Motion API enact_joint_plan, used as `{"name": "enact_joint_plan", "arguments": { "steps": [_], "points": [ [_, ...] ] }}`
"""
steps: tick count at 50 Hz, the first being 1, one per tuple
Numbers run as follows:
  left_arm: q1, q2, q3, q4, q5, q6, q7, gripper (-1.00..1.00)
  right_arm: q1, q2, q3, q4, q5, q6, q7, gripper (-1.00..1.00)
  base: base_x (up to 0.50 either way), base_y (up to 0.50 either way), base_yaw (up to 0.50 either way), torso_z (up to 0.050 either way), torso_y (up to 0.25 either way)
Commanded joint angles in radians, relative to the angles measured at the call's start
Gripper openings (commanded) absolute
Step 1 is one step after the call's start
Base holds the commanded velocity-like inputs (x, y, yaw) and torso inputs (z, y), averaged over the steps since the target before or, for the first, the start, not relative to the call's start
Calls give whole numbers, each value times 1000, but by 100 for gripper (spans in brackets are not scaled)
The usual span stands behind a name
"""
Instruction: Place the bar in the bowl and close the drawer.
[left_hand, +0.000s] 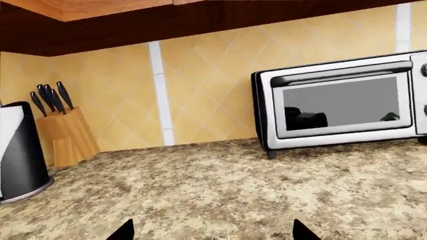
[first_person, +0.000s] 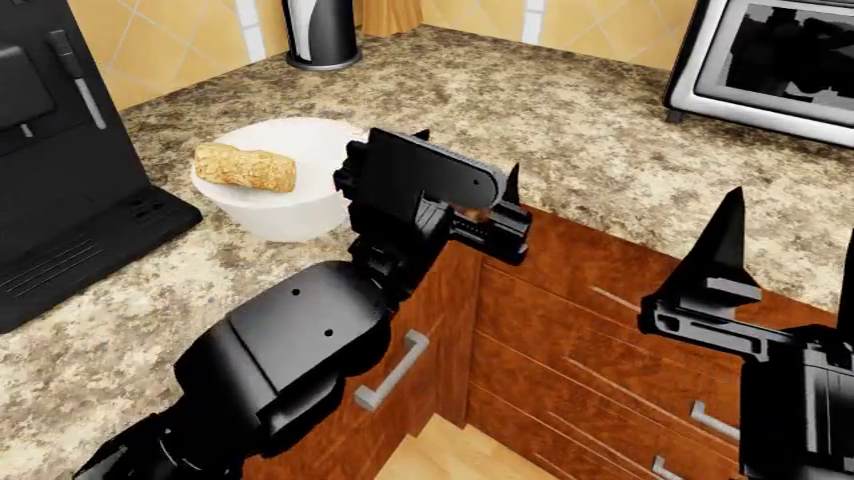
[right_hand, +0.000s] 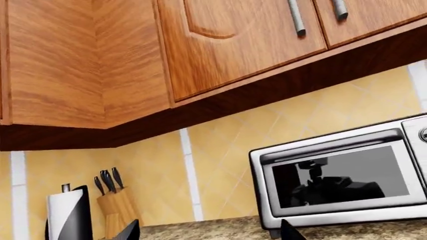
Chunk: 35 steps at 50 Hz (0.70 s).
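Tan and oat-textured, the bar (first_person: 246, 167) already lies on the rim of the white bowl (first_person: 287, 215) at the left of the granite counter (first_person: 561, 120), so opening the drawer (first_person: 587, 270) is what remains. The left gripper (first_person: 467, 195) hangs spread and empty near the counter's edge, just above that drawer, while the right gripper (first_person: 787, 250), also open and empty, waits nearer; next it needs a pull on the handle. Farther back stand a toaster oven (left_hand: 343, 100), a knife block (left_hand: 63, 132) and a tiled wall.

A speckled granite countertop (first_person: 561, 110) carried everything. On it stood the white bowl (first_person: 287, 215), a black coffee machine (first_person: 54, 150), a paper-towel holder (first_person: 320, 35), a toaster oven (first_person: 774, 60) and a knife block (left_hand: 65, 132) (far corner).
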Motion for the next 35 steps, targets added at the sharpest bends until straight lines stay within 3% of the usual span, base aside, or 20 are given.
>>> {"name": "enact_joint_plan", "arguments": {
  "steps": [1, 7, 19, 27, 35],
  "points": [
    [18, 158, 42, -295, 43, 170, 103, 100, -28, 22, 45, -43, -21, 24, 13, 100, 0, 0, 0, 0, 0],
    [27, 215, 87, -444, 18, 271, 126, 100, -31, 6, 55, -45, -15, 39, -5, 100, 0, 0, 0, 0, 0],
    [-10, 218, 427, -642, -249, 544, 53, 100, -34, -17, 68, -43, -4, 59, -28, 100, 0, 0, 0, 0, 0],
    [-63, 219, 727, -767, -493, 739, 3, 100, -36, -34, 73, -36, 3, 69, -44, 100, 0, 0, 0, 0, 0],
    [-57, 219, 820, -822, -523, 780, -33, 100, -39, -54, 77, -20, 9, 77, -58, 100, 0, 0, 0, 0, 0]
  ]
}}
